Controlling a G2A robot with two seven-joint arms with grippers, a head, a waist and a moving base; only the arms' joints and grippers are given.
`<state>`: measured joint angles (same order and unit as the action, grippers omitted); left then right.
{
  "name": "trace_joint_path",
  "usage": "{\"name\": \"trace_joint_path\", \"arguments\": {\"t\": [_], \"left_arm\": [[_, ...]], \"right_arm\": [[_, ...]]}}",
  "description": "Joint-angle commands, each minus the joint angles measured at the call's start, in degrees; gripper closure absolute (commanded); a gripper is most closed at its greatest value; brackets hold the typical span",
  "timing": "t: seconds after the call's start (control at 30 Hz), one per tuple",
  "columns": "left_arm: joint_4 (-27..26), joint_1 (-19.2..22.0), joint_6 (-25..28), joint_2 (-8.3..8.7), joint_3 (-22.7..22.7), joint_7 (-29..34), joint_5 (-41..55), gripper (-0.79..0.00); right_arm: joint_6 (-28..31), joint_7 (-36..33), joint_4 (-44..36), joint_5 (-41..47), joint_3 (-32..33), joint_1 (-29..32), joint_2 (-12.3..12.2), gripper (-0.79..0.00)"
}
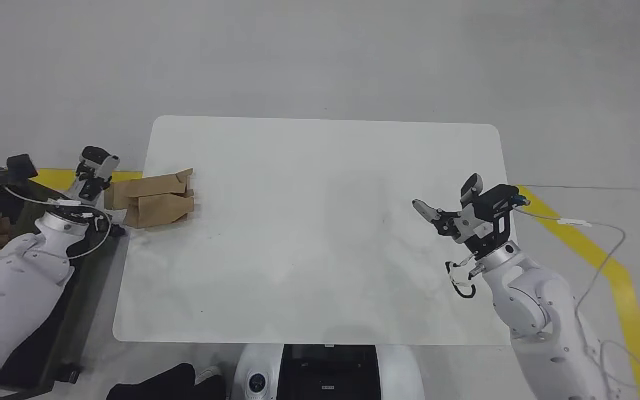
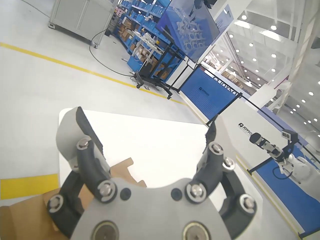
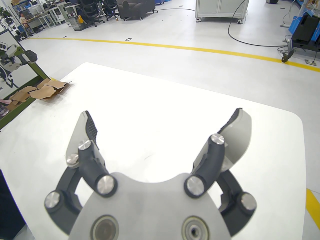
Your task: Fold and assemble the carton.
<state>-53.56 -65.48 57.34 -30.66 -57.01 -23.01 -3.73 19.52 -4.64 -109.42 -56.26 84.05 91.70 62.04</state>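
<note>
Lying at the left edge of the white table (image 1: 320,300) is a flat brown cardboard carton (image 1: 160,200). Part of it sticks out past the table's edge. Its flaps look a little bent up, but that is hard to tell. The left gripper (image 2: 143,123) hangs by the carton's outer end, off the side of the table. Its two fingers are spread wide with nothing between them. The right gripper (image 3: 162,117) is far from the carton, above the right side of the table. Its fingers are spread wide too, holding nothing.
</note>
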Motion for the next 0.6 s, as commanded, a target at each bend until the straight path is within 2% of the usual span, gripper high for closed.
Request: {"name": "trace_joint_path", "arguments": {"t": [0.0, 0.1, 0.33, 0.57], "left_arm": [[0.36, 0.56, 0.66, -0.03, -0.46, 7.44, 6.39, -0.785], [4.15, 2.89, -1.00, 0.25, -2.27, 14.86, 12.27, -0.785], [12.07, 9.16, -5.98, -0.62, -3.17, 37.19, 24.67, -0.785], [20.09, 14.59, -8.52, -2.71, -3.13, 47.92, 30.69, -0.785]], "right_arm": [[0.00, 0.00, 0.00, 0.00, 0.00, 0.00, 0.00, -0.785], [0.00, 0.00, 0.00, 0.00, 0.00, 0.00, 0.00, -0.785], [0.00, 0.00, 0.00, 0.00, 0.00, 0.00, 0.00, -0.785], [0.00, 0.00, 0.00, 0.00, 0.00, 0.00, 0.00, -0.785]]}}
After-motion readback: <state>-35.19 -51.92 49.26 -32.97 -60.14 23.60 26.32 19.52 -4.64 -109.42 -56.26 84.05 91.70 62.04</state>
